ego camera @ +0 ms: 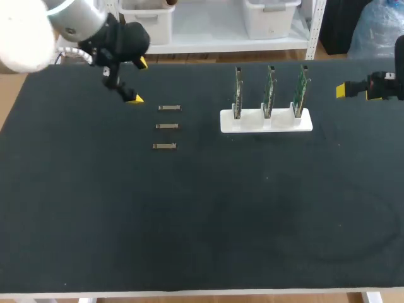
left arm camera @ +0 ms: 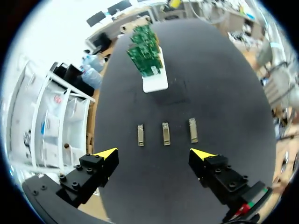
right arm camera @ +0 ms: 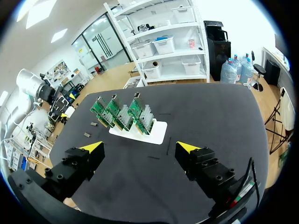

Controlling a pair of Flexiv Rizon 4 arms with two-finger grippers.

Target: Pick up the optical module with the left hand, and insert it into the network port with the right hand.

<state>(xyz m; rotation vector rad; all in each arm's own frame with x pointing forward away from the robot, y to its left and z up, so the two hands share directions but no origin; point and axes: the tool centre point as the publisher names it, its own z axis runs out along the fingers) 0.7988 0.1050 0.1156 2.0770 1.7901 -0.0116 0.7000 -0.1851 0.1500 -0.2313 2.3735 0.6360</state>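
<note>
Everything on black table [ego camera: 202,221]. Ahead of right gripper [right arm camera: 140,148], well apart: white stand [ego camera: 266,121] holding three upright green boards [ego camera: 269,88]; this gripper wide open, empty. Fingers of left gripper [left arm camera: 154,156] spread wide, nothing held. Just ahead of it, three optical modules [left arm camera: 165,133] flat in row, middle one in line with gap. Risks: modules lie close together, so wide fingers could knock neighbour; thin flat part may twist in pinch, spoiling handover and port alignment.
</note>
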